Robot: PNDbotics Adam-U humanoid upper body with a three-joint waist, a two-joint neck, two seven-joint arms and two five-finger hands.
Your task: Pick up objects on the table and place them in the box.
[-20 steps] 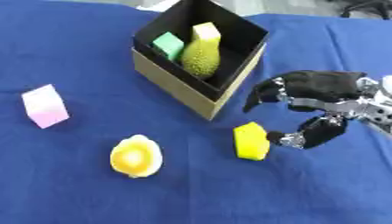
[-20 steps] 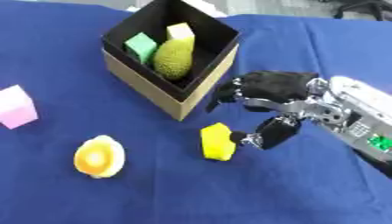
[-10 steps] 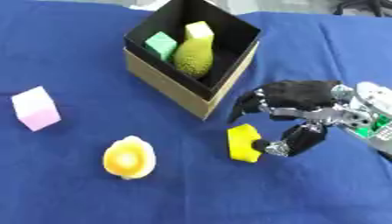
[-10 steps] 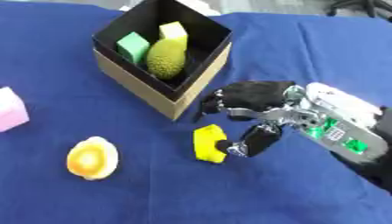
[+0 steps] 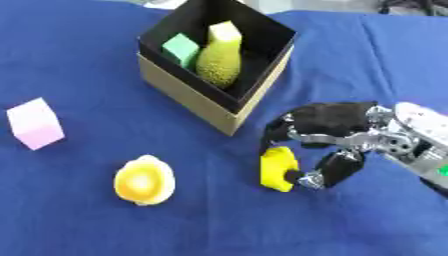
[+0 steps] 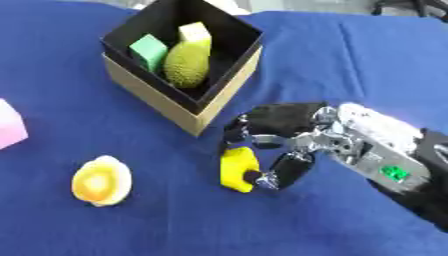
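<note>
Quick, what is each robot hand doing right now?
Right hand: fingers and thumb curled round the yellow block on the table.
Left hand: not in view.

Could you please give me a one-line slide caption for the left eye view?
Right robot hand curls around a yellow block on the blue table, beside the partly filled box.

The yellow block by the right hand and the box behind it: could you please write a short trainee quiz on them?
1. True or false: the yellow block lies inside the box.
2. Which hand is curled round the yellow block? A) left B) right
3. Fill in: the pink cube sits on the blue ____.

Key
1. False: it is on the blue cloth, in front of the box.
2. B: the right hand has fingers and thumb round it.
3. Cloth.
</note>
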